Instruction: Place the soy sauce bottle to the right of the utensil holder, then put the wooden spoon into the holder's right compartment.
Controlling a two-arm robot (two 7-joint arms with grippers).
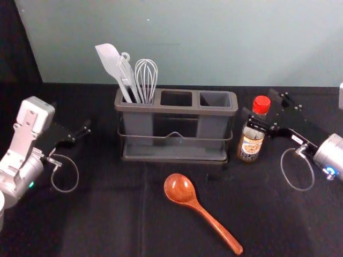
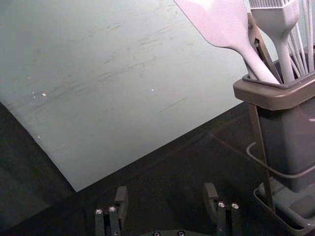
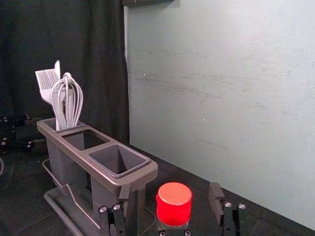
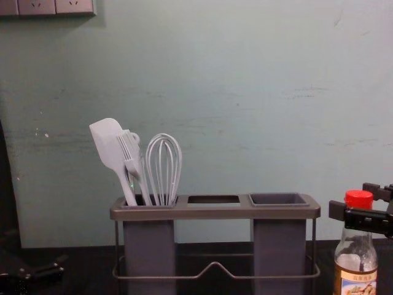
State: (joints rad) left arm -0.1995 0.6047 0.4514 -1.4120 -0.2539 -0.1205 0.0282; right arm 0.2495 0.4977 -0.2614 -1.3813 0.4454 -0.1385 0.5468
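The soy sauce bottle, red-capped and upright, stands just right of the grey utensil holder. My right gripper is around its upper part; in the right wrist view the red cap lies between the spread fingers of the right gripper, with a gap on each side. The wooden spoon lies in front of the holder, bowl toward it, handle toward the front right. The holder's right compartment is empty. My left gripper is left of the holder; the left gripper is open with nothing between its fingers.
The holder's left compartment carries a pale spatula, a brush and a whisk. Behind the holder rises a grey-green wall. Dark cloth covers the table.
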